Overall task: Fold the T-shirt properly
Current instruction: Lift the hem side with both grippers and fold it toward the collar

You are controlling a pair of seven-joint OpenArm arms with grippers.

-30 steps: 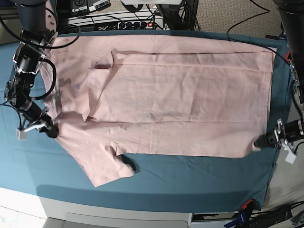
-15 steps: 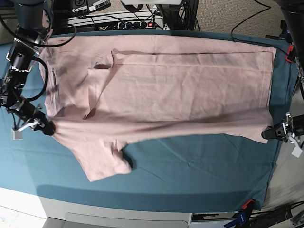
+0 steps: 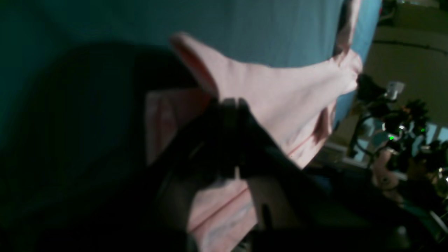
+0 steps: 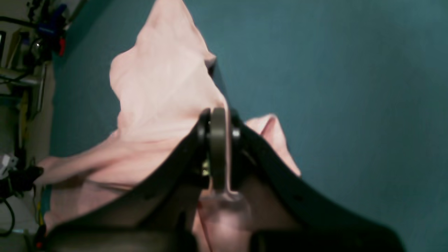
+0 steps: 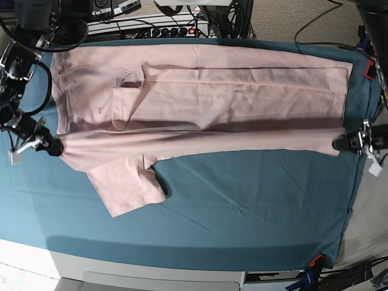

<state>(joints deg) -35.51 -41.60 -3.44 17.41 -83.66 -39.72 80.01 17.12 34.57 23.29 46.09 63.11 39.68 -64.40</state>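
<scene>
teal cloth (image 5: 242, 212) covers the table in the base view, with cables and a power strip (image 5: 163, 29) along the far edge. the t-shirt (image 5: 242, 91) lies spread across the far half of the cloth, its near edge lifted and pulled taut into a long band between the two arms, one sleeve (image 5: 127, 191) drooping onto the cloth toward the front. the right gripper (image 5: 53, 147), on this view's left, is clamped on the shirt's near corner there; the left gripper (image 5: 339, 143), on this view's right, pinches the opposite near corner. from the left wrist view, the dark left gripper (image 3: 231, 105) is closed on pink fabric (image 3: 280, 101) that stretches away above the cloth (image 3: 245, 31). from the right wrist view, the right gripper (image 4: 218, 117) is closed on a bunched fold of the shirt (image 4: 161, 87) above the cloth (image 4: 350, 87).
</scene>
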